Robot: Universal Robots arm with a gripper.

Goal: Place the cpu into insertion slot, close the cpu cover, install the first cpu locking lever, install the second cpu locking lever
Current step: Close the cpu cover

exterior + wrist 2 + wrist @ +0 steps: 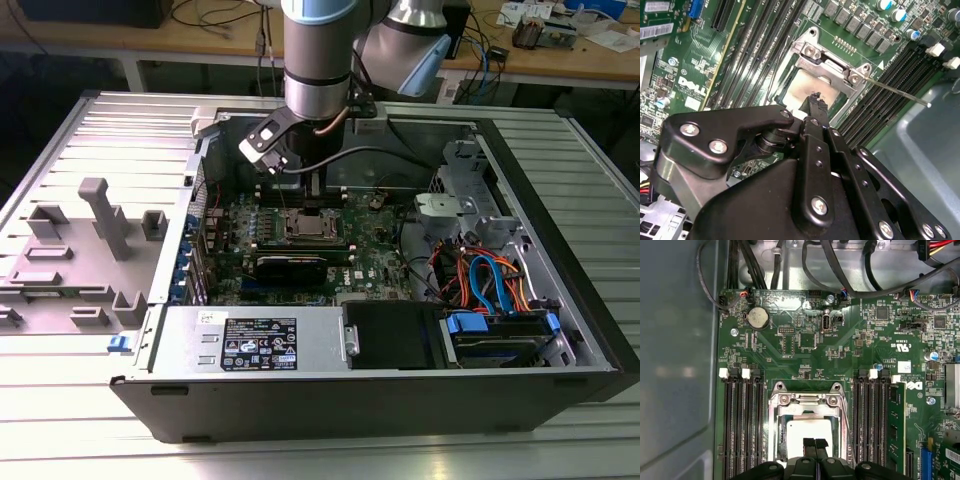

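Note:
The cpu (810, 427) lies in the insertion slot (771, 440), its dull silver top showing through the window of the cpu cover (807, 399). That silver frame lies flat over the chip. My gripper (815, 444) hangs just above the chip's near edge, shut, with nothing between the black fingertips. In the second wrist view the gripper (815, 100) hovers over the cpu (805, 87). A thin locking lever (897, 92) sticks out sideways from the cover's (827, 57) hinge corner. In the exterior view the gripper (316, 190) stands right behind the socket (310, 226).
Black memory slots (742, 425) flank the socket on both sides. A long black card (300, 265) lies just in front of it. Cable bundles (480, 275) and drive bays fill the exterior view's right, and the power supply (255, 340) sits in front. Grey fixture blocks (100, 215) stand outside the case.

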